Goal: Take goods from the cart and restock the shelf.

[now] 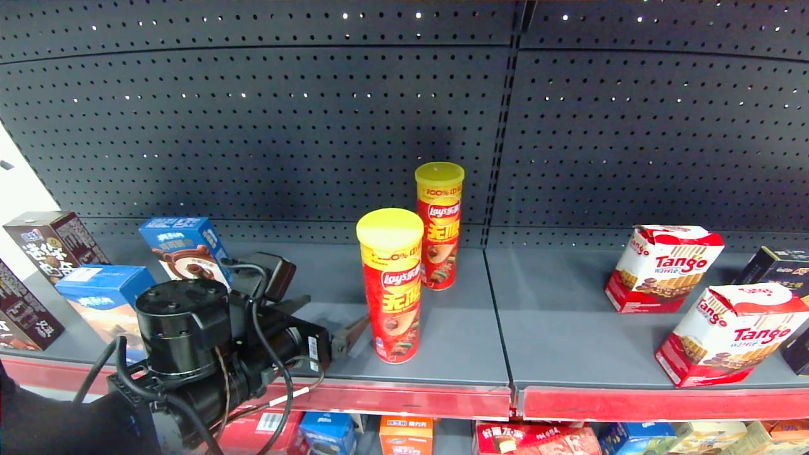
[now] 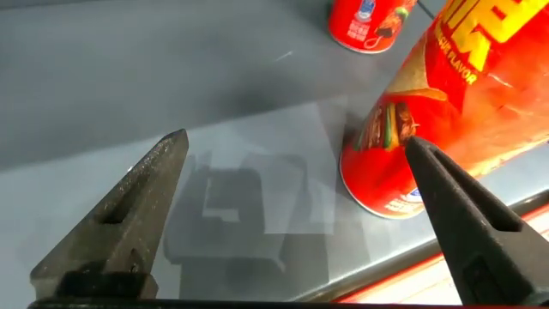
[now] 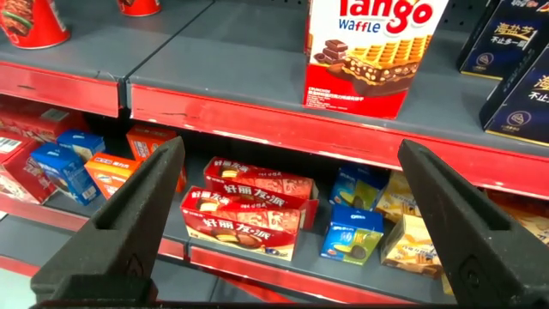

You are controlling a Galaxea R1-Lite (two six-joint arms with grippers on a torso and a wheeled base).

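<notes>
- Shelf (image 1: 556,328): grey deck, red front lip, dark pegboard (image 1: 316,126) behind.
- Front can (image 1: 392,284): red chip tube w/ yellow lid, upright, approx. centre of head view, near the front lip.
- Rear can (image 1: 439,224): same kind, upright, at 1 o'clock from front can, further back; the two stand apart.
- L gripper (image 1: 351,335): low over the deck at 8 o'clock from front can, by its base. Fingers spread wide, nothing between them. In L wrist view one fingertip (image 2: 429,167) overlaps the can's bottom edge; can't tell if touching.
- R gripper (image 3: 292,148): fingers wide apart, holding nothing, out in front of the shelf lip, facing the near wafer box and the lower tier w/ red boxes (image 3: 249,223).
- Near wafer box (image 1: 727,335): at 3–4 o'clock from front can, well apart.
- Far wafer box (image 1: 663,265): at 11 o'clock from the near one.
- Blue boxes (image 1: 186,246): at 9–10 o'clock from front can, behind the L arm.
- Brown box (image 1: 54,243): beyond them, at 9 o'clock edge.
</notes>
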